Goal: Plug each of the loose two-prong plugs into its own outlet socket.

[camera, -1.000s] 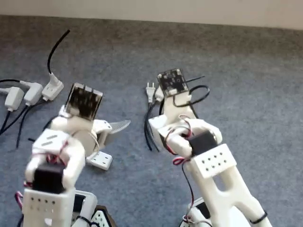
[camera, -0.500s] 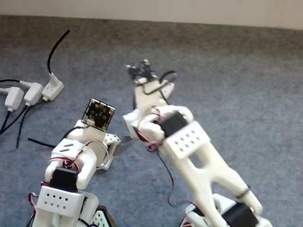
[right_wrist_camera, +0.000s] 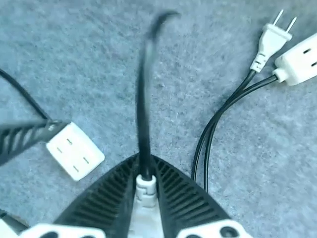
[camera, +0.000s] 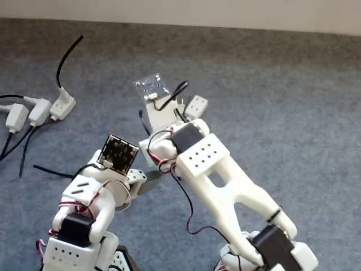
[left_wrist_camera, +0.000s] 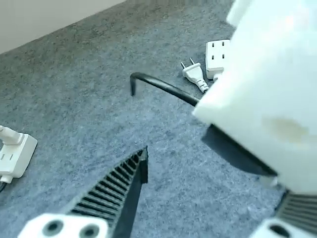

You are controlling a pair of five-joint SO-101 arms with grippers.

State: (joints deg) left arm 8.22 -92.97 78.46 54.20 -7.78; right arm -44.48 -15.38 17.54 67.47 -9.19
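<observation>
On grey carpet point(camera: 293, 113), the white right arm point(camera: 208, 164) leans forward beside a small white outlet block point(camera: 196, 105). The white left arm point(camera: 90, 203) sits folded low. Three white connectors point(camera: 39, 111) with black cords lie far left.

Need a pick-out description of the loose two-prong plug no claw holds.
On the grey carpet, near the right claw, a corded white outlet socket lies. The loose two-prong plug lies right beside it, smaller and narrower, with two bare metal prongs showing instead of slots.

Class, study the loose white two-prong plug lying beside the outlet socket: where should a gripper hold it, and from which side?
Pinch the two-prong plug across its white body, behind the prongs, coming down from above: it lies flat on the carpet, and the prongs should stay free for insertion.
</observation>
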